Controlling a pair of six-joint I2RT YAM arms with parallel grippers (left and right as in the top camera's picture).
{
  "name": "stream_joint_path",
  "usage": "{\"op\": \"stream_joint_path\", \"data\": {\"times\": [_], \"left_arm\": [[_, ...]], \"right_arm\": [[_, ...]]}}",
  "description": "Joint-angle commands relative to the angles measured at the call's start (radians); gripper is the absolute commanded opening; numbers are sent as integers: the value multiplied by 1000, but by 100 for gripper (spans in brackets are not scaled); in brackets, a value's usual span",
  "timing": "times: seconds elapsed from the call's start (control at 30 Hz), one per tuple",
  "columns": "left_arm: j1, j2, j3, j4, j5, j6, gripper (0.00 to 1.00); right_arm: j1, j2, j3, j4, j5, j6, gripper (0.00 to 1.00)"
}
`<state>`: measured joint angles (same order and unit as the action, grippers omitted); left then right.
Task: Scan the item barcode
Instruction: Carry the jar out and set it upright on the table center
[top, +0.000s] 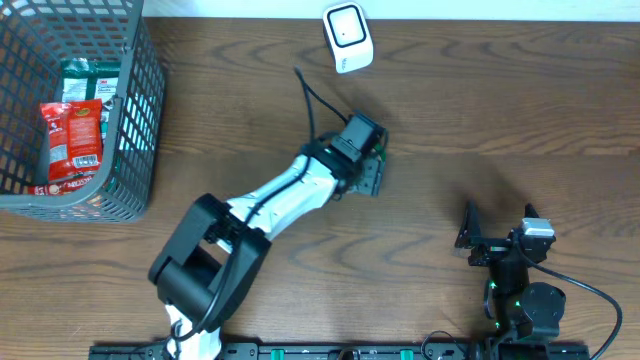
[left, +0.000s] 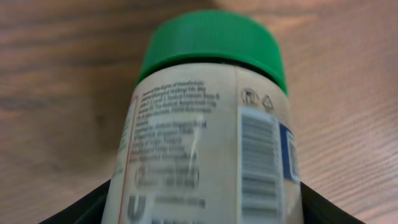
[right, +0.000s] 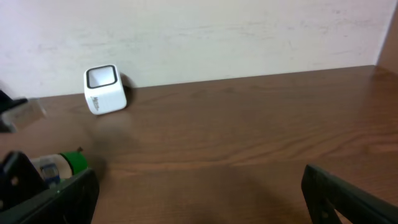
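A bottle (left: 205, 143) with a green cap (left: 211, 43) and a pale label fills the left wrist view. Its barcode (left: 258, 162) faces the camera on the right side of the label. My left gripper (left: 205, 208) is shut on the bottle's body, with a black finger on each side. In the overhead view this gripper (top: 368, 168) sits mid-table, below the white scanner (top: 347, 37). The scanner (right: 104, 89) stands by the back wall, its window facing up. My right gripper (right: 199, 196) stands open and holds nothing, raised at the front right (top: 498, 225).
A grey wire basket (top: 135, 120) at the far left holds a red packet (top: 72, 140) and a green one (top: 88, 80). The left arm's black cable (top: 315, 105) loops between the gripper and the scanner. Bare wood lies between the two arms.
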<state>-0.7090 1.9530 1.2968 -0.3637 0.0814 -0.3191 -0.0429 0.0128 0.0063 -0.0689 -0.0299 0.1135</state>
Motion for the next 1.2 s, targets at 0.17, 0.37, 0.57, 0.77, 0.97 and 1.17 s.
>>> {"op": "stream_joint_path", "data": {"times": [0.17,0.37,0.57,0.77,0.97,1.17], "left_arm": [[-29,2,9,-69,-22,-15,85],[-29,-39,11,-86,-22,11,89],[-29,-101,11,-59,-23,11,94],[-29,-107,11,-26,-24,76,94],[-29,-100,11,-17,-109,75,94],[-32,-65,8,-35,-71,75,94]], "right_arm": [[1,-2,-1,-4,2,-6,99],[1,-2,-1,-4,2,-6,99],[1,-2,-1,-4,2,-6,99],[1,-2,-1,-4,2,-6,99],[1,-2,-1,-4,2,-6,99],[1,-2,-1,-4,2,-6,99]]}}
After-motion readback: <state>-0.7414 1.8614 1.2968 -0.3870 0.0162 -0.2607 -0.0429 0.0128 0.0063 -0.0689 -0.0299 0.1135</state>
